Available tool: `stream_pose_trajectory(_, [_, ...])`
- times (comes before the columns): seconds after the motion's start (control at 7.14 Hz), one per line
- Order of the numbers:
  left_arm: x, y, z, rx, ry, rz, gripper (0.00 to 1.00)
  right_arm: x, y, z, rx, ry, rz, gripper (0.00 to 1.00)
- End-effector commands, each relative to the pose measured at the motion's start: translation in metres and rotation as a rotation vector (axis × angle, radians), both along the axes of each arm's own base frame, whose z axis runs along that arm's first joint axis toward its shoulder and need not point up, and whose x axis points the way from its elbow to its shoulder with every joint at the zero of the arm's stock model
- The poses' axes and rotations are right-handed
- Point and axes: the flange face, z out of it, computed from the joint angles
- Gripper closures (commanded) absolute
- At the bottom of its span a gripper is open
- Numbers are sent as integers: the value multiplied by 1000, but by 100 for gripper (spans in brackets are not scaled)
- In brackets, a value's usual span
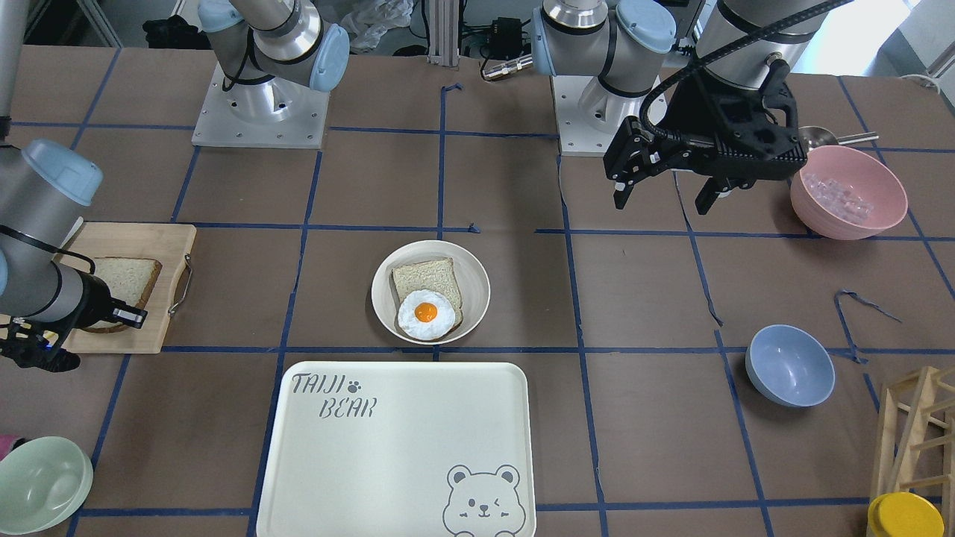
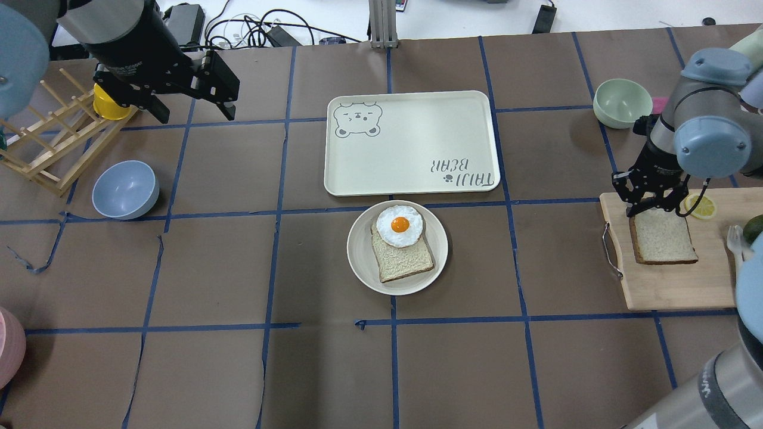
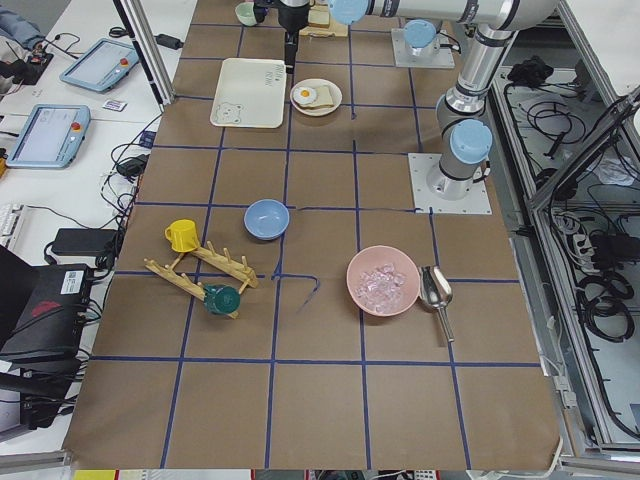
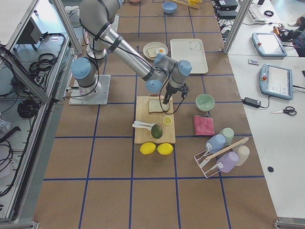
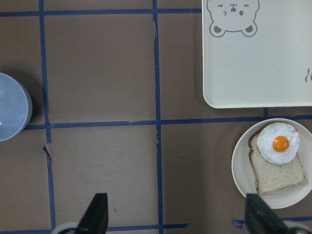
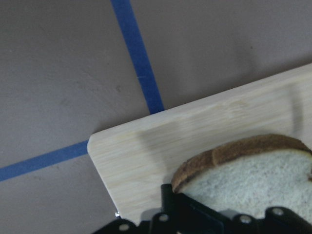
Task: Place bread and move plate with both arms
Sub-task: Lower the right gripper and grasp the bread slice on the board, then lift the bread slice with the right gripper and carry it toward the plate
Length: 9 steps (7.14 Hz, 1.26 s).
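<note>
At the robot's right end of the table you'll find the bread (image 2: pixel 663 238) lying flat on the wooden cutting board (image 2: pixel 673 286), so nothing of the task looks finished yet. The right gripper (image 2: pixel 654 208) is down at the slice's far edge with its jaws closed. You can tell from these views that it touches the crust. I'd judge the pick-up is just under way, with the carry to the plate (image 2: pixel 363 268) and the two-armed plate move left to do.

The left gripper (image 1: pixel 662 203) hangs high over the left side, jaws wide and gripping nothing.

As for containers, the plate at mid-table already holds a smaller slice (image 2: pixel 405 259) topped with a fried egg (image 2: pixel 400 225). Just beyond it the bear tray (image 2: pixel 411 143) carries nothing. The blue bowl (image 2: pixel 125 189) on the left and the green bowl (image 2: pixel 622 102) at far right look bare inside. The pink bowl (image 1: pixel 848 192) holds clear, ice-like pieces.
</note>
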Motion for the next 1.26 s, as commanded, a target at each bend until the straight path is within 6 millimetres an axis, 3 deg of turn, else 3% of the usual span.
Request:
stream_pose_trajectory(0.0, [-1, 0, 0, 0, 0, -2, 0, 0, -1, 6, 5, -1, 2, 100])
stream_pose_trajectory(0.42, [0, 0, 0, 0, 0, 0, 0, 6, 0, 36, -25, 3, -11, 100])
stream_pose_trajectory(0.98, [0, 0, -1, 1, 0, 0, 0, 8, -23, 99, 35, -54, -58, 100])
stream_pose_trajectory(1.12, [0, 0, -1, 1, 0, 0, 0, 25, -29, 107, 34, -46, -45, 100])
